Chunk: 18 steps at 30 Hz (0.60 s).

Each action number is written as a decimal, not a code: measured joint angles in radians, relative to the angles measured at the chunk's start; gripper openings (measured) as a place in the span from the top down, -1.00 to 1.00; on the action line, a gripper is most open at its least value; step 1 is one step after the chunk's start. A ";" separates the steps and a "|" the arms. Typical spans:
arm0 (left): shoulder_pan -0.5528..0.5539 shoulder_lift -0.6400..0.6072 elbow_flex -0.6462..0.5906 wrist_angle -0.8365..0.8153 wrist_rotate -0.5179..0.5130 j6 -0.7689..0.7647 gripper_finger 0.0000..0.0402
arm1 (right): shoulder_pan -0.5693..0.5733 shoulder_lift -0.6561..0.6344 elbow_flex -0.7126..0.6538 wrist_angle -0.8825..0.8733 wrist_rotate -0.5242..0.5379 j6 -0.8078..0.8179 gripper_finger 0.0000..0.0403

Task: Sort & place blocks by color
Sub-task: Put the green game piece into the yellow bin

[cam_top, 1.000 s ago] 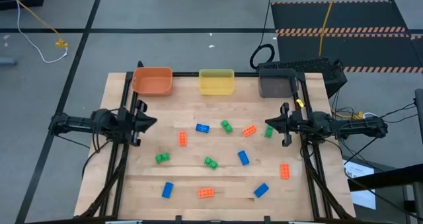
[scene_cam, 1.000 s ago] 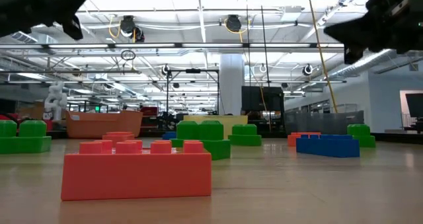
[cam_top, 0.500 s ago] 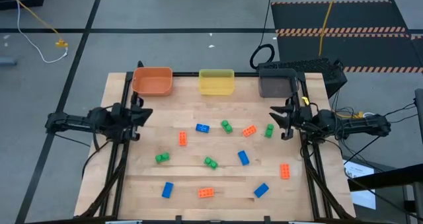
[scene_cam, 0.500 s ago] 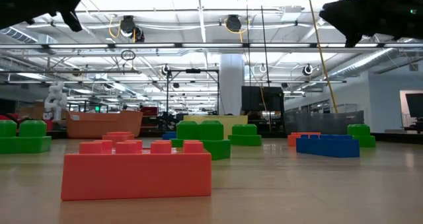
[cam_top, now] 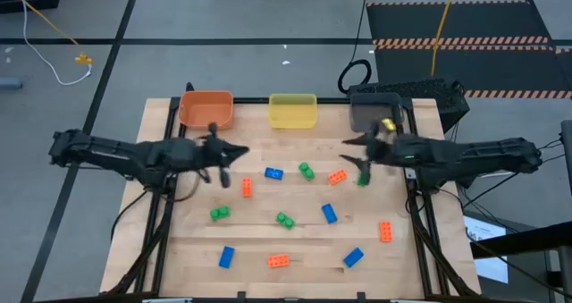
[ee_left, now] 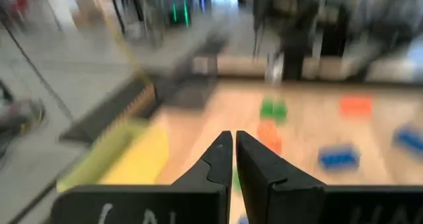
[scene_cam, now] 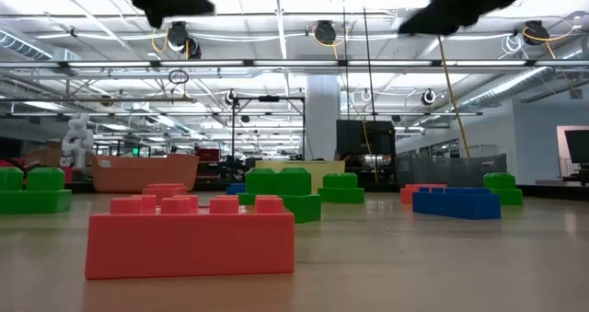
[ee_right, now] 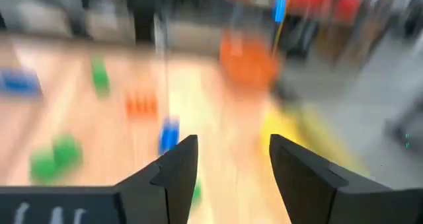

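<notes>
Blue, green and orange blocks lie scattered on the wooden table, studs up. Among them are a blue block, a green block, an orange block and an orange block. My left gripper is shut, with nothing in it. It hangs above the table left of the blue block. My right gripper is open and holds nothing. It hangs above the table near the orange block and a green block.
An orange bin, a yellow bin and a grey bin stand in a row along the far edge. More blocks lie toward the near edge, such as a blue block and an orange block. Dark frame rails run down both table sides.
Both arms have swung in from the table's sides toward its middle. My left gripper has gone toward the right edge and stays shut. My right gripper has gone toward the left edge and has opened. No block has moved.
</notes>
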 joint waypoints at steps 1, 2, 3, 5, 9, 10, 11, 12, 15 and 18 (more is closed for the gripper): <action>0.000 0.039 0.027 -0.048 0.000 -0.010 0.88 | -0.007 0.042 0.017 -0.070 -0.001 0.025 0.11; 0.000 0.076 0.052 -0.083 -0.001 -0.021 0.88 | -0.015 0.077 0.027 -0.141 -0.001 0.051 0.11; -0.002 0.105 0.070 -0.105 -0.001 -0.028 0.88 | -0.023 0.108 0.036 -0.203 -0.001 0.077 0.11; -0.009 0.155 0.087 -0.151 -0.001 -0.028 0.88 | -0.037 0.160 0.041 -0.296 -0.001 0.115 0.08; -0.029 0.225 0.094 -0.161 0.004 0.030 0.88 | -0.054 0.216 0.040 -0.421 -0.003 0.200 -0.01; -0.034 0.237 0.094 -0.154 0.003 0.035 0.88 | -0.057 0.217 0.041 -0.437 -0.004 0.232 -0.04; -0.034 0.251 0.095 -0.150 0.000 0.036 0.88 | -0.062 0.216 0.041 -0.454 -0.004 0.268 -0.07; -0.034 0.263 0.095 -0.149 -0.008 0.037 0.86 | -0.068 0.216 0.041 -0.463 -0.004 0.308 -0.11; -0.027 0.299 0.095 -0.103 -0.038 0.063 0.69 | -0.090 0.203 0.041 -0.506 -0.024 0.402 -0.22; -0.016 0.337 0.095 -0.033 -0.074 0.090 0.39 | -0.112 0.197 0.042 -0.558 -0.092 0.418 -0.32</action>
